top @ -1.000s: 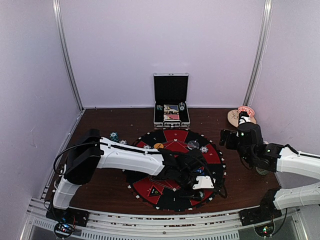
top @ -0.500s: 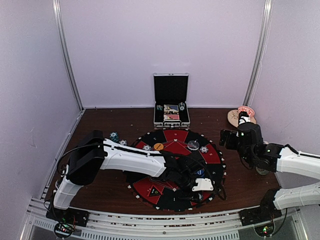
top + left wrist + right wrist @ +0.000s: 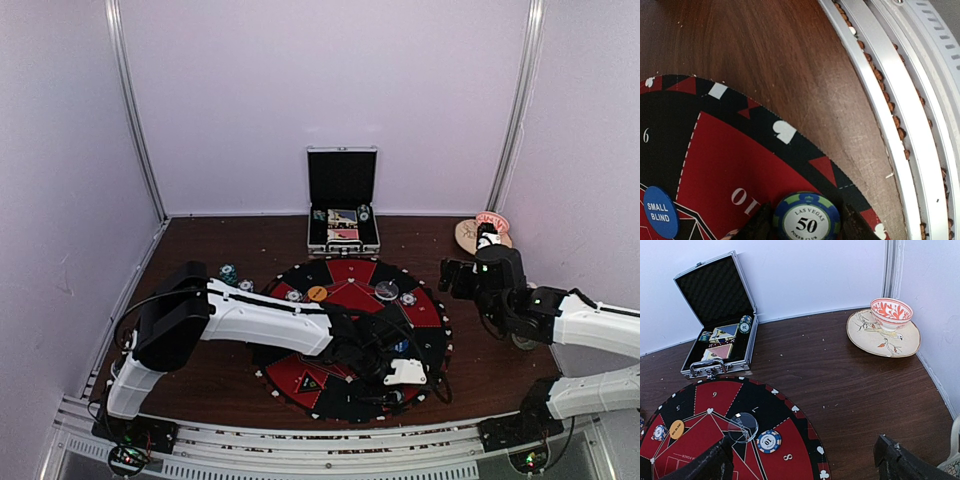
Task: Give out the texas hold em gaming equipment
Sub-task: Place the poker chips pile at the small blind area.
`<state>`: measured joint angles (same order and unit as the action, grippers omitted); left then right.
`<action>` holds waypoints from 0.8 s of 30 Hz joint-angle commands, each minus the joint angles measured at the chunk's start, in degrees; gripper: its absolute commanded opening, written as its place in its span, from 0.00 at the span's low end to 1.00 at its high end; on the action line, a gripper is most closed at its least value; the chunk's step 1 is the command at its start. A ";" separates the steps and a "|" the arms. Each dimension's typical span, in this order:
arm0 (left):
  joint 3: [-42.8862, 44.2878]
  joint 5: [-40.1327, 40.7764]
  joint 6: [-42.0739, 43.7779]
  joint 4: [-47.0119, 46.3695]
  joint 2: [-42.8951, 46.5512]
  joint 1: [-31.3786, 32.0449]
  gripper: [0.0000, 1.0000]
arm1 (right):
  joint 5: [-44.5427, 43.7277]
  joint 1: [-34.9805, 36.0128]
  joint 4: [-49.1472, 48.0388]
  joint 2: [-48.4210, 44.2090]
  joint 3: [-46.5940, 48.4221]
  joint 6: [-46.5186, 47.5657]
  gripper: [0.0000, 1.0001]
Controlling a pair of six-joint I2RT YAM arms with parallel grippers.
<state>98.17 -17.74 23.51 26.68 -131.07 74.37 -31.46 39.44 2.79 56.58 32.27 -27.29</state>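
Brown tabletop [image 3: 770, 60] | left gripper [image 3: 805, 220] straddles bottom-cropped blue chip [image 3: 807, 222], grip unclear | right gripper [image 3: 802, 462] jaws wide apart, empty

Case [image 3: 715, 295] behind the mat [image 3: 715, 400] (a chip [image 3: 769, 441] on it); dish [image 3: 875, 340] far right.

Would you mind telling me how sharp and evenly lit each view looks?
Top external: soft, even light, but the chips are too small to read. Left wrist: the 50 chip is crisp, the rail bright. Right wrist: scene sharp, though the case lining is dark.
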 commanded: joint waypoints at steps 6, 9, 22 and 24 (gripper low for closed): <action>1.76 0.75 0.27 -0.30 -0.30 0.43 0.54 | 0.32 -0.29 -0.33 0.10 -0.35 0.24 1.00; 1.76 0.98 0.25 -0.27 0.66 0.44 0.57 | 0.31 -0.33 -0.37 -0.02 -0.36 0.22 1.00; 5.01 -1.68 0.16 3.22 4.04 0.69 0.67 | 0.43 -0.33 -0.50 0.46 -0.30 0.31 1.00; 6.18 -2.45 -0.31 4.17 4.68 0.69 0.69 | 0.43 -0.30 -0.50 0.41 -0.24 0.30 1.00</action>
<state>101.27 -17.65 23.49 29.08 -129.99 74.65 -30.89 39.44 2.74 56.75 32.27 -27.22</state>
